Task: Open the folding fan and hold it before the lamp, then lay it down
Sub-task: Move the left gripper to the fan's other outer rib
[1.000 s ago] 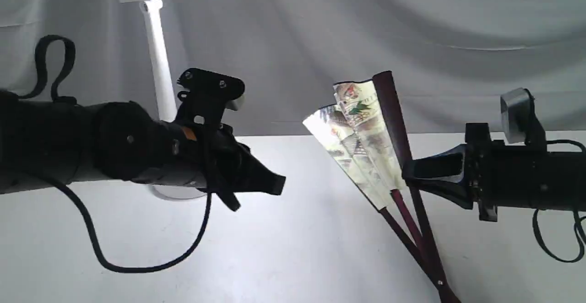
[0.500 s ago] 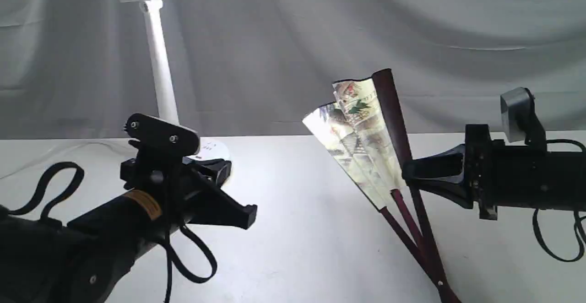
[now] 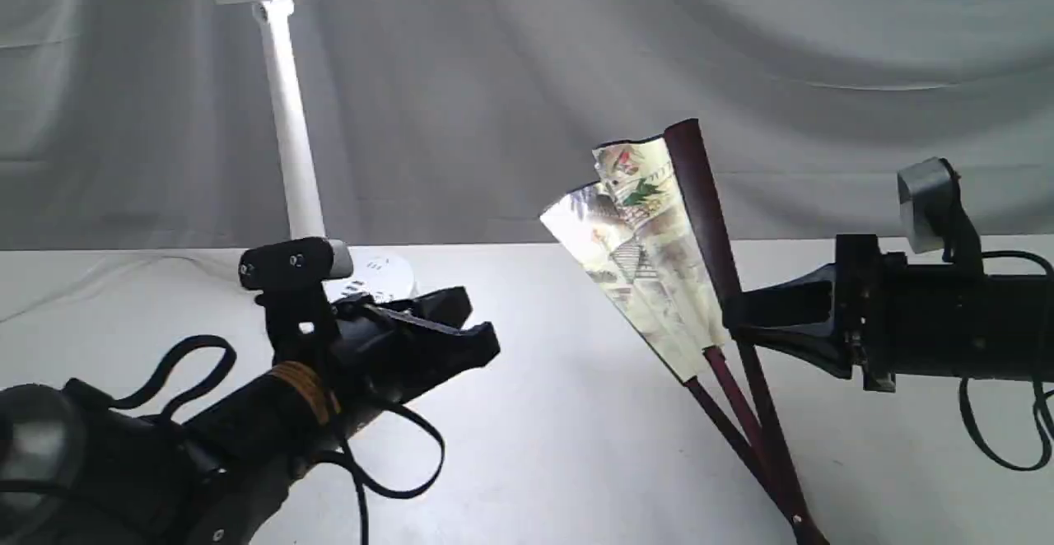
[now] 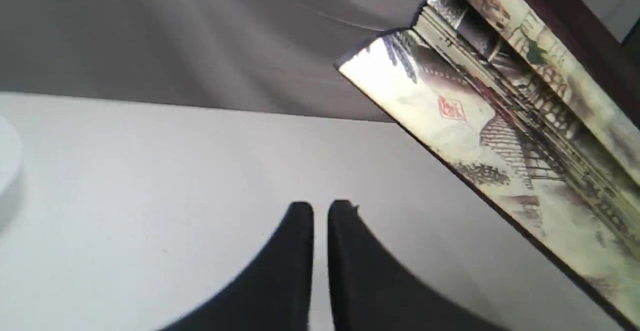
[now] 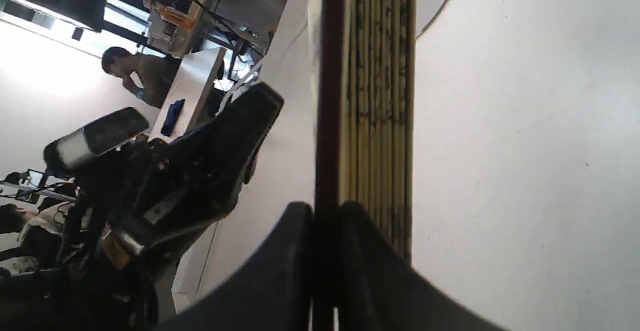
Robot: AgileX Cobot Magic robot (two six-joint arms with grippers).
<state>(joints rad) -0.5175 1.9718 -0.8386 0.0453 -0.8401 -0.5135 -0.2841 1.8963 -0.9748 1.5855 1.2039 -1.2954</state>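
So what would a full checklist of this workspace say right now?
Surface: white table, bare where it shows.
Job's things: folding fan partly spread and held up at a tilt, with its pivot end low. The lamp stands at the back, off to the fan's side and not behind it.
Clutter: nothing seen.
Jaws: right jaws are clamped on the fan's dark outer guard. Left jaws are almost closed with only a thin slit, empty, well above the table and apart from the fan.
Cables: black cable loops hang from both arms and touch neither the fan nor the lamp.
Surroundings: grey draped cloth behind; the right wrist view shows a person in the room beyond.
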